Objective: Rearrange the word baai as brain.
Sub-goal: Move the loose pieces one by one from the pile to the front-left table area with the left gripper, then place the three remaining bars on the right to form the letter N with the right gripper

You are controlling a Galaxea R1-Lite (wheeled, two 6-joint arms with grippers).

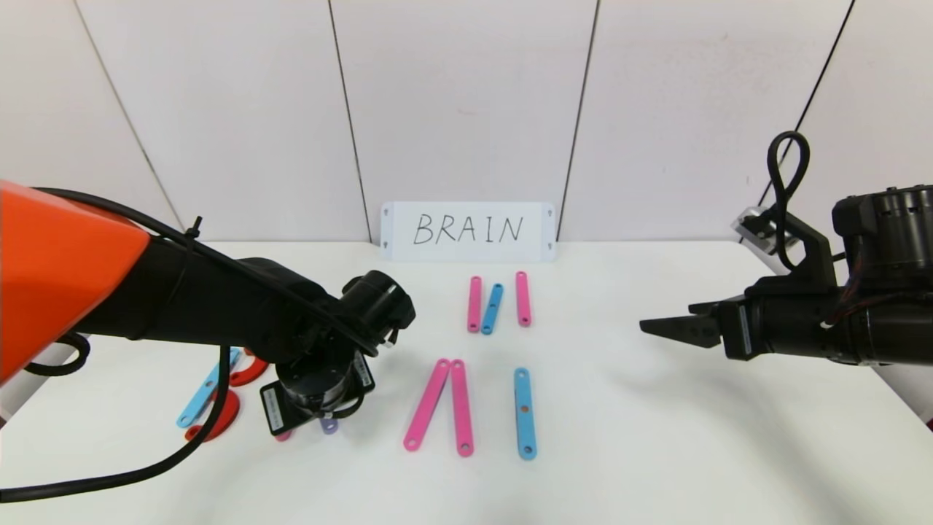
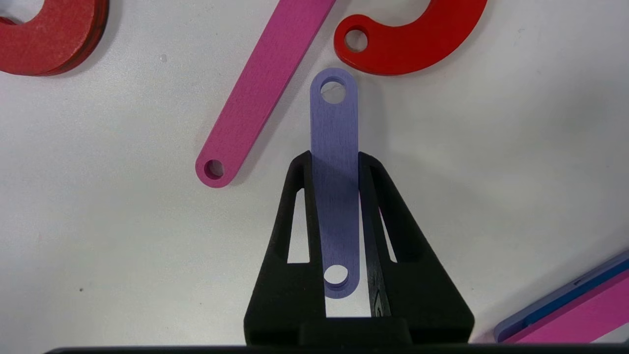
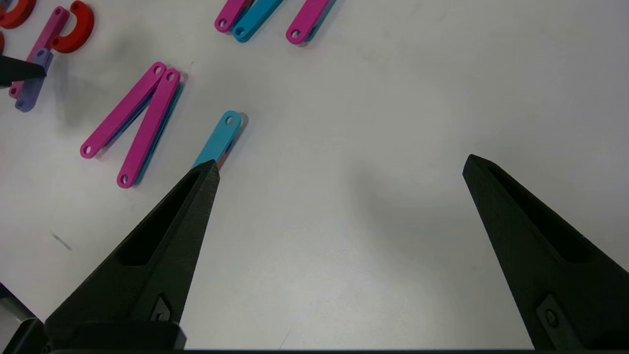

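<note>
My left gripper [image 2: 334, 158] is shut on a short purple bar [image 2: 334, 118], its two fingers pressing the bar's long edges low over the table at the left front [image 1: 321, 408]. A pink bar [image 2: 265, 88] and a red half-ring [image 2: 417, 44] lie just beyond the purple bar's free end. Two long pink bars [image 1: 441, 405] form a V at mid-table, with a blue bar [image 1: 525, 412] upright beside them. My right gripper [image 1: 656, 328] hovers open at the right, nothing between its fingers [image 3: 196, 196].
A card reading BRAIN [image 1: 468, 230] stands against the back wall. In front of it lie two short pink bars and a blue one [image 1: 492, 306]. Another red half-ring [image 1: 219, 419] and a light blue bar [image 1: 204, 397] lie under my left arm.
</note>
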